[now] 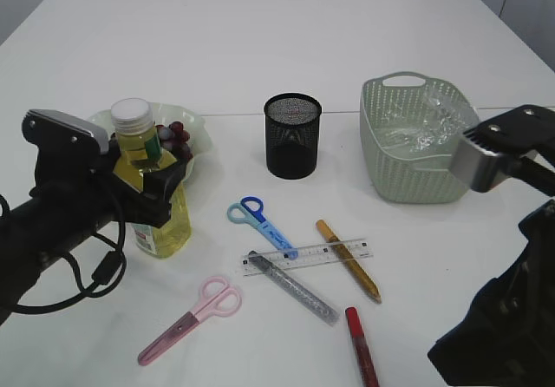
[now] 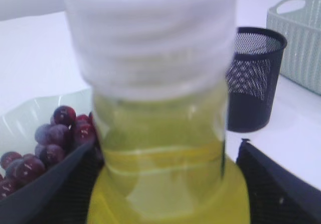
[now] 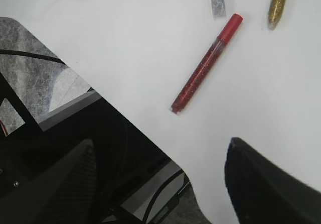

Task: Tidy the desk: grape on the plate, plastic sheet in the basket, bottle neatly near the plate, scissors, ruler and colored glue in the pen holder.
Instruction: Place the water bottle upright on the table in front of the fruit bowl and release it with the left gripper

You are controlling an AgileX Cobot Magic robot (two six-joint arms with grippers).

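The bottle (image 1: 160,205) of yellow liquid stands upright by the plate (image 1: 198,125), which holds the grape bunch (image 1: 173,137). My left gripper (image 1: 154,186) is open around the bottle (image 2: 165,184), with a gap showing at the right finger (image 2: 271,179). The plastic sheet (image 1: 429,122) lies in the basket (image 1: 416,174). Blue scissors (image 1: 260,222), pink scissors (image 1: 192,318), the ruler (image 1: 308,256) and gold (image 1: 349,261), silver (image 1: 295,288) and red glue (image 1: 362,345) lie on the table before the pen holder (image 1: 292,135). My right gripper (image 3: 160,148) hangs open over the table's front edge, near the red glue (image 3: 205,71).
The plate (image 2: 25,113) with the grapes (image 2: 55,138) sits just behind the left finger. The pen holder (image 2: 256,78) and basket (image 2: 301,38) stand to the right of the bottle. The right arm (image 1: 503,318) fills the front right corner.
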